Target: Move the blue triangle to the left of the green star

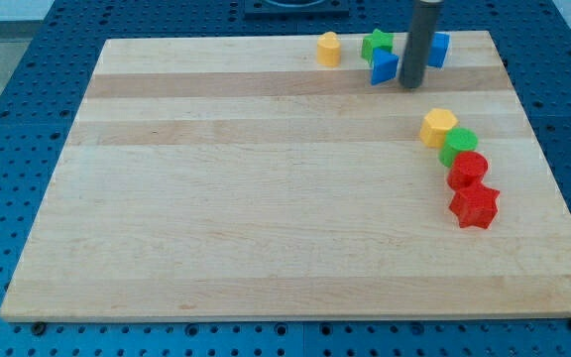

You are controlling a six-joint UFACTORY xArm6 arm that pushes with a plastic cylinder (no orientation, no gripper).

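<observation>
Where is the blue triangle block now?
The blue triangle block sits near the view's top edge, just below the green star block, with my tip immediately to its right.

1. A wooden board (pixel 266 198) lies on a blue perforated table (pixel 18 99).
2. A yellow block (pixel 329 48) sits near the board's top edge.
3. A blue block (pixel 438 49) sits toward the view's top right.
4. At the right, a yellow hexagon (pixel 438 126), green round block (pixel 458 146), red block (pixel 468 170) and red star (pixel 475 206) form a touching chain.

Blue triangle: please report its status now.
My tip at blue triangle's right side. Triangle below-right of green star, touching. Yellow block sits left of star.
</observation>
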